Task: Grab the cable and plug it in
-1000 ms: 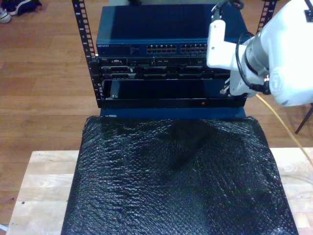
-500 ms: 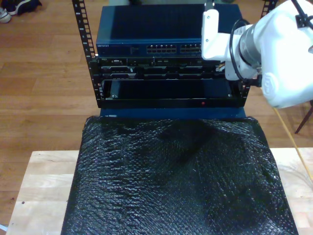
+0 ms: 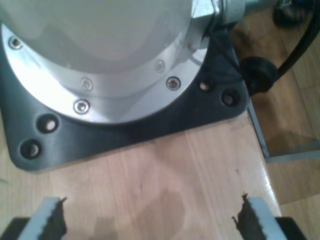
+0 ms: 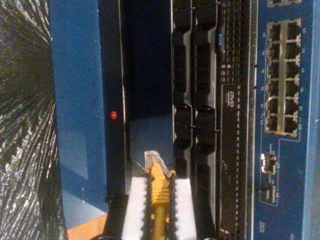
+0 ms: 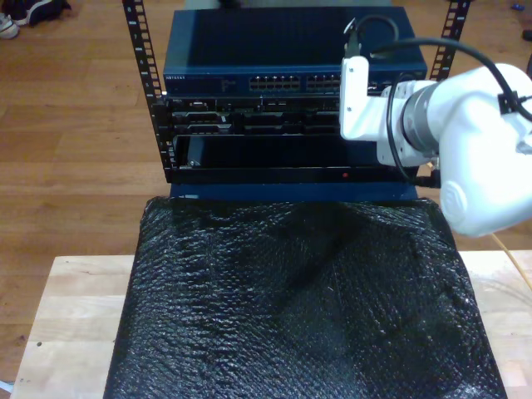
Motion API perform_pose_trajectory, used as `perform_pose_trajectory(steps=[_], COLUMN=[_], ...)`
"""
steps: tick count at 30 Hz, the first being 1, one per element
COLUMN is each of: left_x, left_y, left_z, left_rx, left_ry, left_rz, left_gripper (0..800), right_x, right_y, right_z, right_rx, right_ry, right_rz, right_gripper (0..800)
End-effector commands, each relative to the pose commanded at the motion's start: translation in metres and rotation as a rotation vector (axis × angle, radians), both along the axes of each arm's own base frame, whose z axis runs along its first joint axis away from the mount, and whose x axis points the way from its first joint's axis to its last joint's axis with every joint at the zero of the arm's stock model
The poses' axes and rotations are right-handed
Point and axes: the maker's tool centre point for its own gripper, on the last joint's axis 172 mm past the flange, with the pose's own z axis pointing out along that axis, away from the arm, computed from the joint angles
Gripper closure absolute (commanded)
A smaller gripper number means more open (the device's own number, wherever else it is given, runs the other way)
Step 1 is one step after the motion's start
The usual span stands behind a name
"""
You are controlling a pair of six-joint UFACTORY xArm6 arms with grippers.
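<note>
The yellow cable runs between the white fingers of my second gripper, which is shut on it. Its clear plug sticks out past the fingertips and points at the rack's dark lower bay, beside a red light. The blue switch's ports lie off to one side of the plug. In the exterior view the second arm hangs before the rack's right end, and a stretch of the cable trails at the right edge. My first gripper is open over bare wood, near an arm's base plate.
The blue switch sits on top of the rack, above black panels and an open bay. A black bubble-wrap sheet covers most of the wooden table. Perforated rack rails stand at both sides. Black cables hang near the base.
The second arm has swung towards the exterior view's left and turned, so its wrist now sits lower and across the rack's right end.
</note>
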Motion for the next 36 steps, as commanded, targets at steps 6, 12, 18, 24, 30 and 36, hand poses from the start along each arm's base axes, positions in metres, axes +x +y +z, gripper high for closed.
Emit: perform_pose_trajectory(steps=[6,12,18,24,30,36], left_x=[0.0,0.0,0.0,0.0,0.0,0.0], left_y=[0.0,0.0,0.0,0.0,0.0,0.0], left_z=[0.0,0.0,0.0,0.0,0.0,0.0], left_rx=[0.0,0.0,0.0,-0.002,0.0,0.0], left_ry=[0.0,0.0,0.0,0.0,0.0,0.0], left_rz=[0.002,0.0,0.002,0.0,0.0,0.0], left_gripper=[0,0,0,0,0,0], right_x=[-0.005,-0.029,-0.042,-0.025,-0.018,-0.013], right_y=[0.003,0.007,0.017,0.022,0.026,0.038], right_z=[0.012,0.004,0.005,0.012,0.01,0.02], right_rx=[-0.028,-0.077,-0.042,-0.041,-0.041,0.031], right_ry=[-0.041,-0.054,-0.113,-0.126,-0.129,-0.244], right_rz=[0.033,0.084,0.111,0.116,0.123,0.147], right_gripper=[800,800,800,800,800,800])
